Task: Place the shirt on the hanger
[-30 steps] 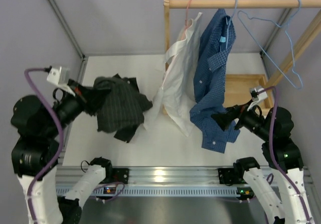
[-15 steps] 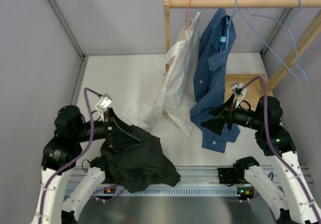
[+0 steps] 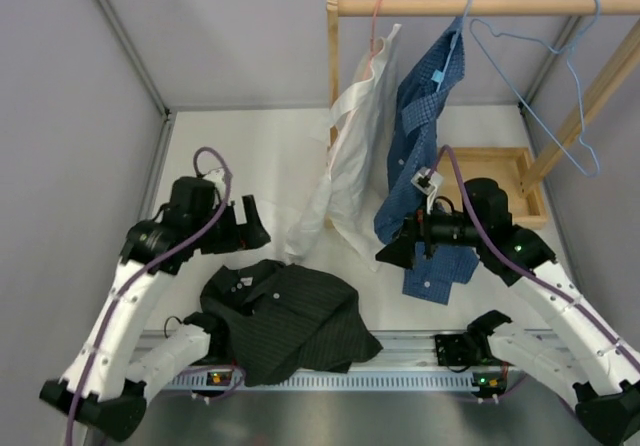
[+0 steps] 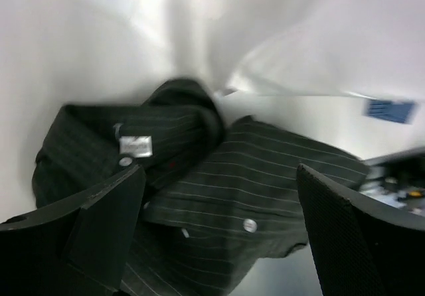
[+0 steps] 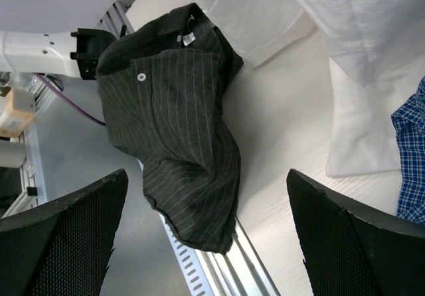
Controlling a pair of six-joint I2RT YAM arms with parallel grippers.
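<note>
On the left side, I saw the left gripper [image 3: 253, 226] hanging above the white table [image 3: 250, 146] with its two fingers spread wide and nothing between them. In the left wrist view the left gripper [image 4: 219, 176] was over the shirt [image 4: 199, 190] but was not touching it. The shirt [image 3: 285, 321] lay crumpled at the near edge of the table, just below this gripper, and its lower part hung over the metal rail [image 3: 420, 351] where the arms are bolted. Its collar side, with a small label and some buttons, pointed to the left arm. To the right of it, a white shirt [image 3: 355, 136] and a blue checked shirt [image 3: 425, 116] hung beside each other from the wooden rod [image 3: 480, 5], and the bottom of the white one touched the table near the dark shirt. The right gripper [image 3: 395, 254] was in front of the lower part of the blue checked shirt; its jaws were also apart and empty, and in its wrist view the shirt [image 5: 172, 110] lay well below them. Far right, the hanger [image 3: 529, 99] hung bare from the same rod, well apart from the shirt.
</note>
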